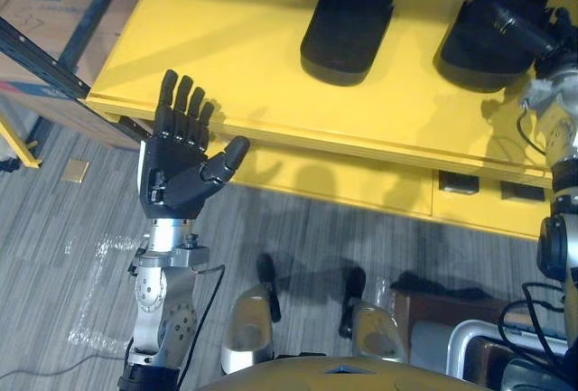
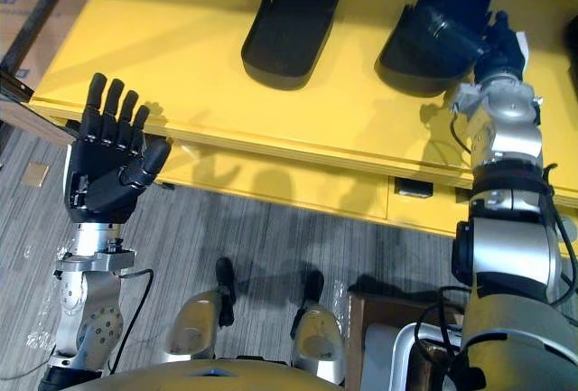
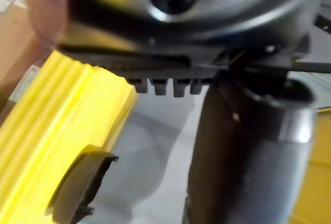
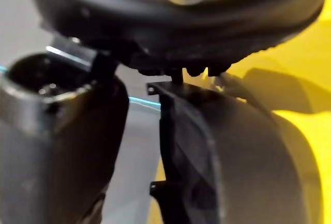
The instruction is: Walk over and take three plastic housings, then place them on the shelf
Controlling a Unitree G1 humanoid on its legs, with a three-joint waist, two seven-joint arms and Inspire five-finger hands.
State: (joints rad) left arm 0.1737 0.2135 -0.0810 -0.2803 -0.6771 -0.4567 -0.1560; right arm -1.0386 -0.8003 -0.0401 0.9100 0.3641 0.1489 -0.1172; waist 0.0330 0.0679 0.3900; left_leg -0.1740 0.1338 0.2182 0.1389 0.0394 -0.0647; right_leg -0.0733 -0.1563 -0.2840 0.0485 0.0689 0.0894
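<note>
Yellow and glossy, the flat-topped desk (image 1: 226,57) carries three black, shoe-shaped plastic housings, each a hollow shell with a raised rim. The left robot hand (image 1: 176,161) is held upright just in front of the desk's near edge, palm toward the camera, its fingers (image 1: 183,102) straight and close side by side and its thumb (image 1: 226,161) angled out toward the right; it holds nothing and touches nothing. The first black housing (image 1: 348,21) lies on the desktop beyond this robot hand and off to its right, well apart from it. In the left wrist view that housing (image 3: 77,188) shows past the thumb (image 3: 243,157), resting on the yellow surface.

The right robot hand (image 2: 501,52) reaches over the desk's near edge to the second black housing (image 1: 479,48), which lies directly under its thumb, to the right of the first housing. Its thumb stretches out over the shell's middle, with the fingers at the shell's right side. In the right wrist view the housing's (image 4: 232,167) thin rim stands just below the row of fingertips, while the thumb (image 4: 57,146) stays on the other side of that rim with a strip of open space between them, so the robot hand is spread and not clamped on the shell.

Below the left robot hand lies grey wood-grain floor (image 1: 72,228), and beyond it to its left sits a brown cardboard box (image 1: 36,12)
</note>
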